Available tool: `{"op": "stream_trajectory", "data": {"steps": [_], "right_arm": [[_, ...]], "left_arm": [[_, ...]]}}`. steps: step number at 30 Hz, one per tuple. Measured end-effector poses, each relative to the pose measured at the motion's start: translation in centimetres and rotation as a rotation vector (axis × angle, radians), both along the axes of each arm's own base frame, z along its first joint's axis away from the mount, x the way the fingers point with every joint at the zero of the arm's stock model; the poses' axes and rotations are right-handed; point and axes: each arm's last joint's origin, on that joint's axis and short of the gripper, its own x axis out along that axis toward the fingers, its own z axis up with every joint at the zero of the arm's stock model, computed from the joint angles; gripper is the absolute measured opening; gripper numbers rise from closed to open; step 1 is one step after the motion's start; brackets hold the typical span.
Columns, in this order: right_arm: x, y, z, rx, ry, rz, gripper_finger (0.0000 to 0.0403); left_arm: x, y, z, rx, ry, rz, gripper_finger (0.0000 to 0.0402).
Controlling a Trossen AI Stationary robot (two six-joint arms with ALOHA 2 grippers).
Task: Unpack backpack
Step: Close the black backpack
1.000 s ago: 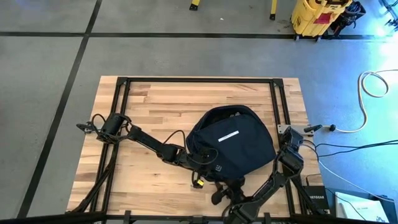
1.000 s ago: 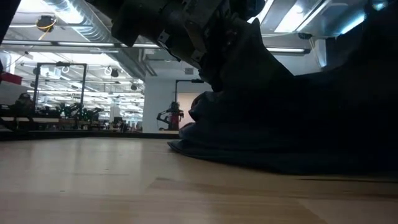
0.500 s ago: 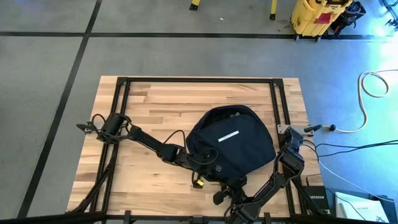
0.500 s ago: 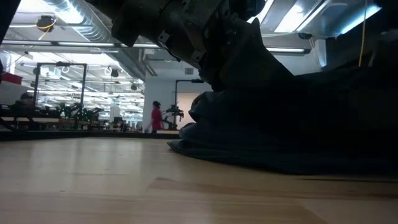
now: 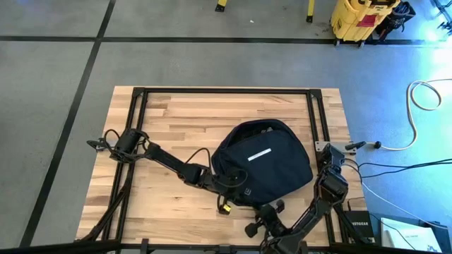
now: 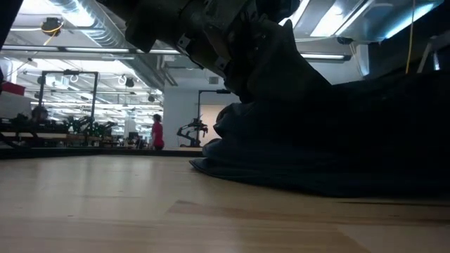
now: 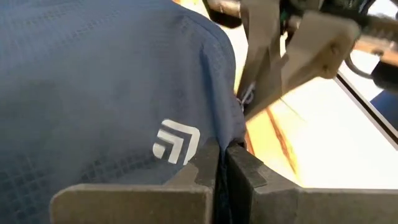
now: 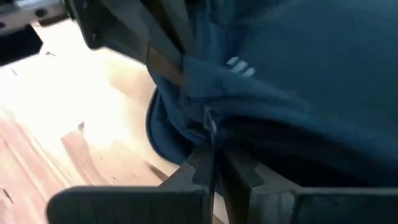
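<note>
Right wrist view shows my right gripper (image 8: 211, 163) clamped on a small zipper pull (image 8: 210, 121) at the backpack's (image 5: 263, 171) near edge, while my left gripper (image 7: 219, 163) pinches the fabric beside the white logo (image 7: 176, 140). I'd pull slowly along the zip line — left holding taut. The navy bag slumps rounded, mid-table.

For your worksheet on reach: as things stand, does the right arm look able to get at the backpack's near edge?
Probably yes. The right gripper is already at the backpack, its fingers shut on a fold or small pull at the bag's edge. The left gripper pinches the same edge close by.
</note>
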Motion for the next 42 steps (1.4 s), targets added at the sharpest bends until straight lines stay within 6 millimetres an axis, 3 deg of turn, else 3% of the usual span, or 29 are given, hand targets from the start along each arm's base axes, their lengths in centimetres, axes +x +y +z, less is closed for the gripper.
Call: {"op": "stream_trajectory", "data": {"steps": [9, 25, 30, 35, 42], "right_arm": [[-1.2, 0.9, 1.4, 0.007, 0.107, -0.009, 0.0000], [-2.6, 0.3, 4.4, -0.027, 0.184, -0.016, 0.0000], [-3.1, 0.7, 4.4, -0.009, 0.195, -0.010, 0.0000], [-2.9, 0.8, 4.2, 0.013, 0.172, -0.008, 0.0000], [-2.4, 1.9, 3.9, 0.093, 0.055, 0.032, 0.0002]], "left_arm": [[-0.2, -0.5, 0.0, 0.002, -0.001, -0.023, 0.0000], [-1.8, -1.4, 0.2, 0.064, 0.141, -0.059, 0.0000], [-2.0, -1.6, -0.1, 0.079, 0.156, -0.052, 0.0000], [-1.7, -2.1, 1.0, 0.044, 0.065, -0.058, 0.0005], [-1.8, -2.2, 1.9, 0.058, 0.026, -0.077, 0.0044]]}}
